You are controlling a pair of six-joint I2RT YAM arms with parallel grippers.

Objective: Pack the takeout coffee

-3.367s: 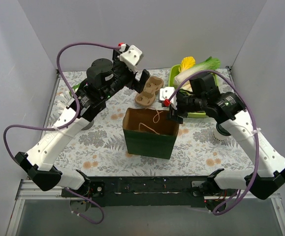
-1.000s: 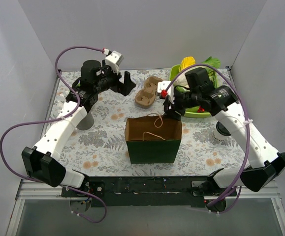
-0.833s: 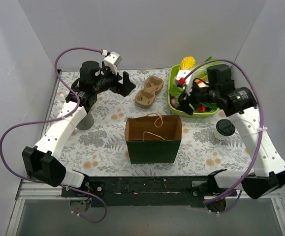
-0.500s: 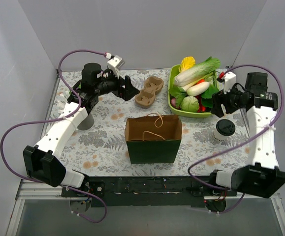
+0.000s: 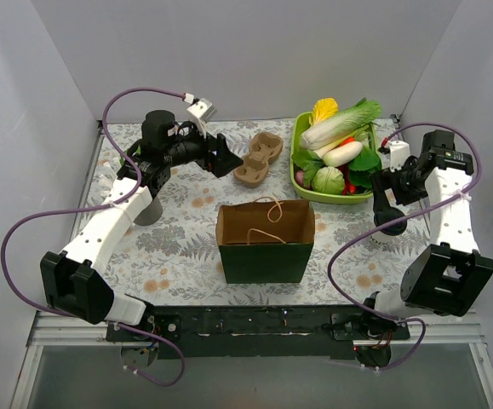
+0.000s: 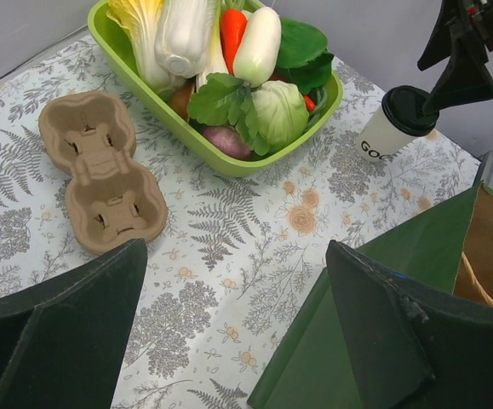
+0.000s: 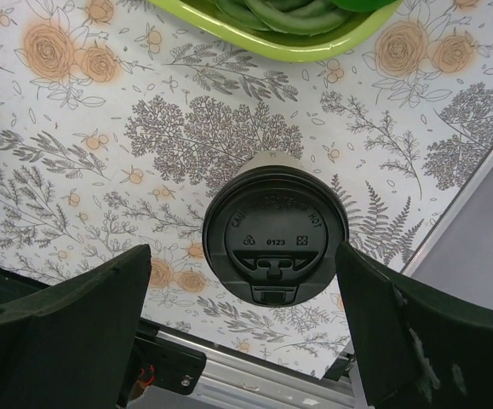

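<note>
Takeout coffee stands upright at frame right, directly beneath the right jaws, spread wide and empty; left jaws, likewise wide and empty, sit far off at upper left.

The takeout coffee is showing a matt black plastic lid with raised lettering above a smooth white paper wall. The cup carrier is looking like rough, dull moulded pulp. The bag is showing matt green paper outside and brown kraft paper inside. The tray is gleaming as glossy green plastic. The table is wearing a flat, matt floral-printed covering.
</note>
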